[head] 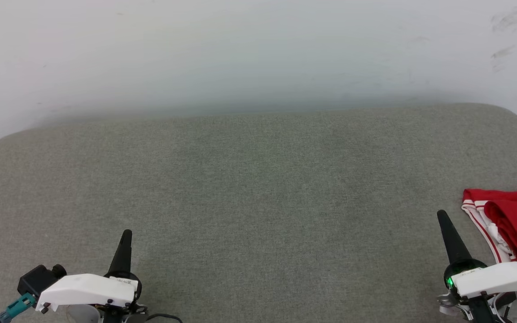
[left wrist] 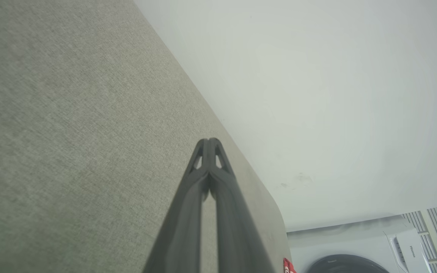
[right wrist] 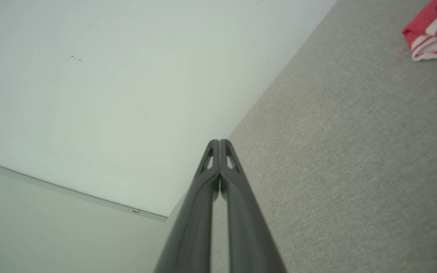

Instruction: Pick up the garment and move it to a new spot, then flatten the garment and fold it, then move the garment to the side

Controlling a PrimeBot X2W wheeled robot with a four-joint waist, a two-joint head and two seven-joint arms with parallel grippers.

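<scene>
— Pale wall [head: 258, 54] stands along the far side, and below it a broad grey fabric surface [head: 258, 188] with rounded corners runs from left to right.
— Anything else big?
— One white washing machine [left wrist: 355, 246] with a dark round door, past the surface's corner in the left wrist view.
— Where is the garment?
— The garment [head: 514, 220] lies bunched on the surface at the near right, cut off by the edge of the head view. It is red cloth, with white, red-striped trim along its left side.
— And the grippers?
— The left gripper [left wrist: 209, 141] sits at the near left over bare fabric, its two dark fingers pressed together at the tips, holding nothing. The right gripper [right wrist: 219, 141] is at the near right, just left of the garment, fingers likewise closed tip to tip and empty.
</scene>
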